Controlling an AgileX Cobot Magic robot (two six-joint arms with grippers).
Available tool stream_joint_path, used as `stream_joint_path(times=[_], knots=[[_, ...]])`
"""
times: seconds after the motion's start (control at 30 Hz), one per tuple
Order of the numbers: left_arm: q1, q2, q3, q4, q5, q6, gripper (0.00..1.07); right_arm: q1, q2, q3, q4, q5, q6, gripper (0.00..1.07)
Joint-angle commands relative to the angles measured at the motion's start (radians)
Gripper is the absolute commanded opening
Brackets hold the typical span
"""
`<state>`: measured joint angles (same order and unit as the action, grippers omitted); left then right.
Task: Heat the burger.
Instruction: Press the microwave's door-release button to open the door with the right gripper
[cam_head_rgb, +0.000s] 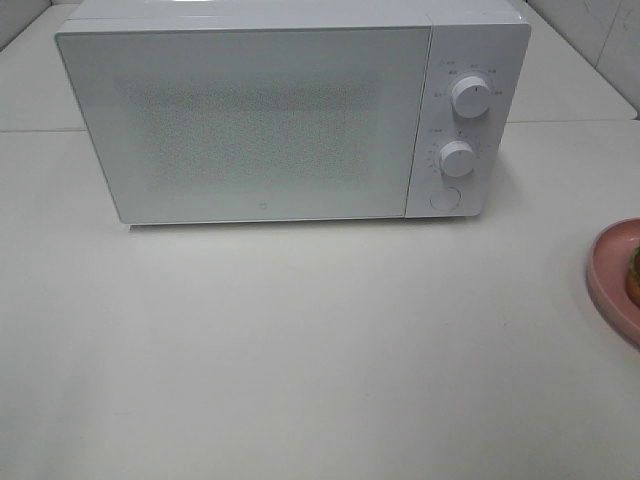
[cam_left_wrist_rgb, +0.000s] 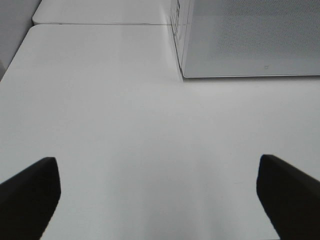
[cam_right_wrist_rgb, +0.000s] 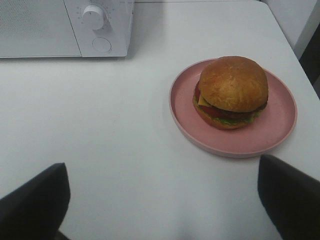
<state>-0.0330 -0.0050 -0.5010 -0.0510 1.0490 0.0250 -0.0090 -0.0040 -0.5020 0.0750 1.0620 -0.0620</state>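
A white table carries everything and fills the gap between both pairs of jaws. The left jaws are spread wide with only bare table between their dark tips. The right jaws are spread just as wide and hold nothing.

A white microwave stands on the table well ahead of the left jaws, its door shut and its near corner facing them. From the right jaws it stands farther off than the plate and to the side of it, with the control panel as the closest part.

A round pink plate lies flat on the table just ahead of the right jaws, clear of both tips. The burger sits upright on this plate, about in its middle, with pink rim showing at the front and sides. Its brown bun is on top, with a red layer, a yellow corner and a green edge below.

On the panel are an upper knob, a lower knob and a round button under them.
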Motion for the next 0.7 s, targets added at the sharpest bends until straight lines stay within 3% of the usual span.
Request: stream_joint_path(times=[0.03,0.7], knots=[[0.0,-0.016,0.002,-0.007,-0.014,0.002,1.0,0.003,-0.036,-0.003,0.003,-0.004,-0.006,0.99],[0.0,-0.016,0.002,-0.007,-0.014,0.002,1.0,0.003,0.024,-0.004,-0.011,-0.005,-0.01,0.99]])
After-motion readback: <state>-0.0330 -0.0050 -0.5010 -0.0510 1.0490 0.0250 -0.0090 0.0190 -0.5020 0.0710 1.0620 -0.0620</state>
